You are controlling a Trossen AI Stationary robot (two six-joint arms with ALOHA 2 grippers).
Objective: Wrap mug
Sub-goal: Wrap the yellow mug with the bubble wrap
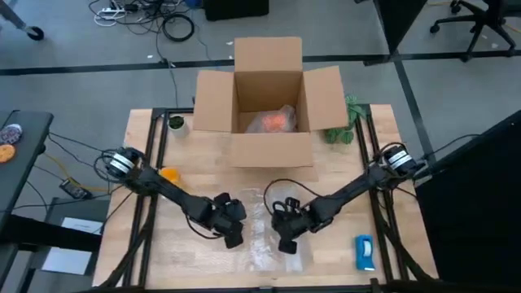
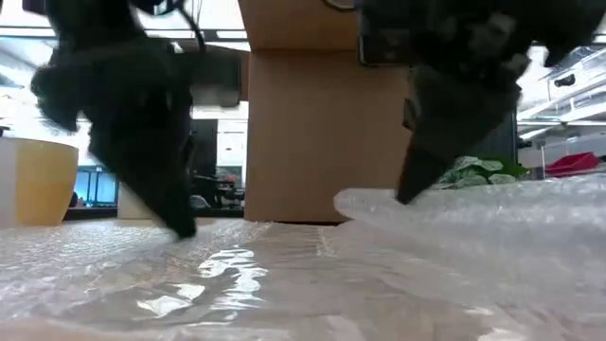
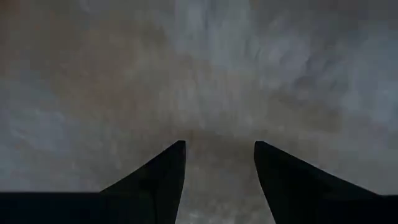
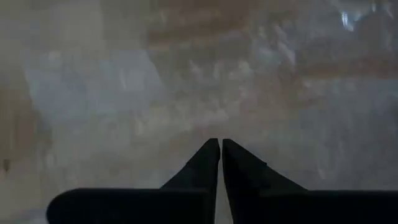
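High view | I have both grippers down on bubble wrap (image 1: 269, 244) | left gripper (image 1: 231, 236) parted | right gripper (image 1: 286, 242) pinched on wrap edge | orange mug (image 1: 168, 174) at 10 o'clock, unwrapped | step: laying sheet | next: fetch mug.

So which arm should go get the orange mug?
Left, probably. The mug sits right beside the left arm, and the left gripper is open. The right gripper is shut, farther away over the bubble wrap.
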